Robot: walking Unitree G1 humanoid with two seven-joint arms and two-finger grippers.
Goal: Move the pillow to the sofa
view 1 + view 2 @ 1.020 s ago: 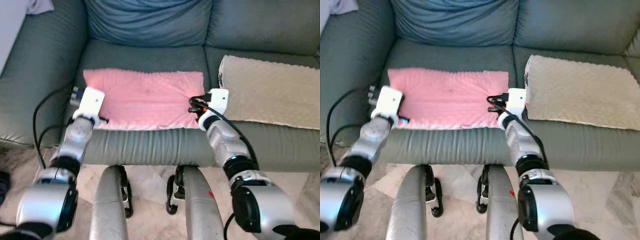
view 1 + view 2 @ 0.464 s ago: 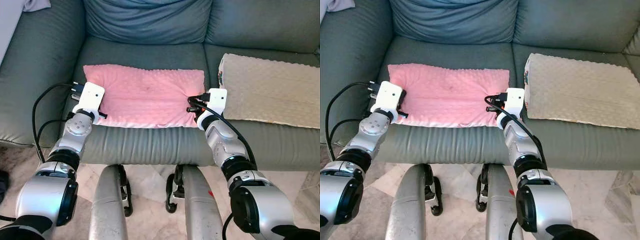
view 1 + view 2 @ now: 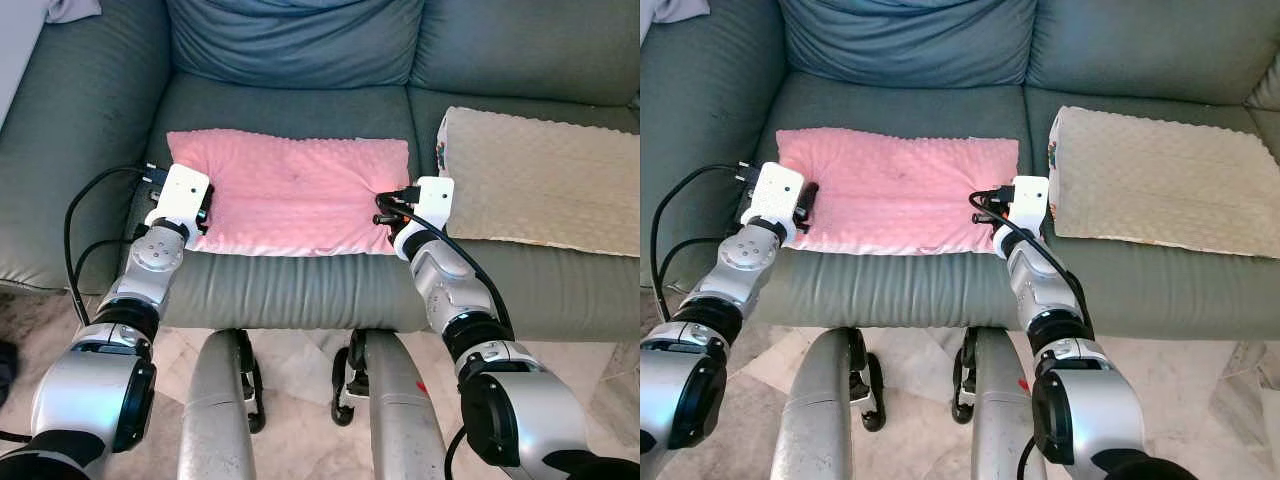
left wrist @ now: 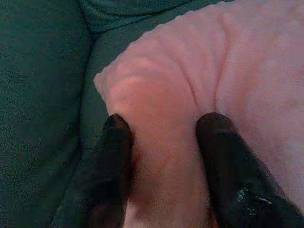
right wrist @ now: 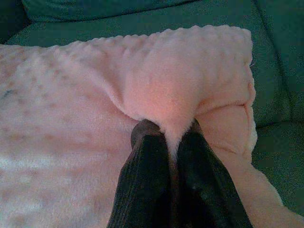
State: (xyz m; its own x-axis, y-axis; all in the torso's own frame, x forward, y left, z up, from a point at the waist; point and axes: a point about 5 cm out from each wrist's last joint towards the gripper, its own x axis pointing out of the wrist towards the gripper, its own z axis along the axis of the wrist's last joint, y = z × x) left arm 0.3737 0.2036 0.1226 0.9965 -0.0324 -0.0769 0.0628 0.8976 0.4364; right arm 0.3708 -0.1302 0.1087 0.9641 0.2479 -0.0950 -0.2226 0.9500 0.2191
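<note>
On the sofa (image 3: 290,110) seat, head views: pink pillow (image 3: 290,195) lies flat, unmoved over the last half second | left wrist: left gripper (image 4: 164,142) fingers now parted, release begun | right wrist: right gripper (image 5: 172,142) fingers pinch a pillow fold; its release remains.

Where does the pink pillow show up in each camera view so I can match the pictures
Left eye view: pink pillow on the left sofa seat.
Right eye view: same seat, left of centre.
Left wrist view: its corner between the open fingers.
Right wrist view: a pinched fold.
Shared landmark: beige pillow on its right.
</note>
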